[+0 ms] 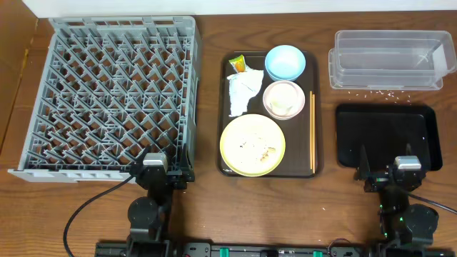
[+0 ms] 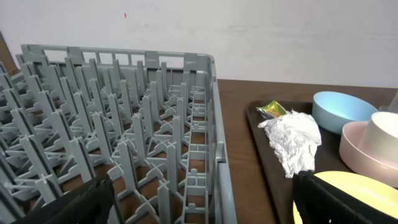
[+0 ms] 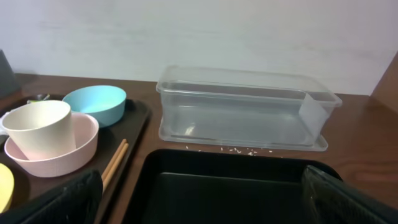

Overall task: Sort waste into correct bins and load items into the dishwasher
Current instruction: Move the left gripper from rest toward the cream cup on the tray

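From overhead, the grey dish rack [image 1: 118,93] fills the left of the wooden tabletop [image 1: 285,207]. A dark brown serving tray [image 1: 298,163] sits in the middle. At its far left lies the yellow-green-orange wrapper [image 1: 238,65], with the crumpled paper napkin [image 1: 243,93] just nearer. The light blue bowl [image 1: 285,62] is at the far right of the tray. Near it is the pale pink bowl [image 1: 272,106], which holds the white cup [image 1: 285,96]. The yellow plate [image 1: 243,146] sits at the near end and carries rice crumbs [image 1: 268,151]. The chopsticks [image 1: 312,132] lie along the tray's right edge.

On the right, the clear tub [image 1: 391,58] stands far and the black tray [image 1: 389,132] lies near, with loose grains [image 1: 371,90] on the tabletop between them. The left gripper [image 1: 163,171] is at the rack's near right corner. The right gripper [image 1: 396,170] is at the black tray's near edge.

In the left wrist view, the rack's pegs fill the left side. The napkin, wrapper, both bowls and the plate's rim show on the right. The dark fingers [image 2: 81,202] sit in the two lower corners, so the jaws are spread wide and hold nothing.

In the right wrist view, the black tray lies just ahead and the tub is beyond it. The grains are scattered along the tub's near base. The cup stands upright in the pink bowl at the left, with the chopsticks beside it. The fingers [image 3: 348,199] are far apart, so the jaws are wide open and empty.
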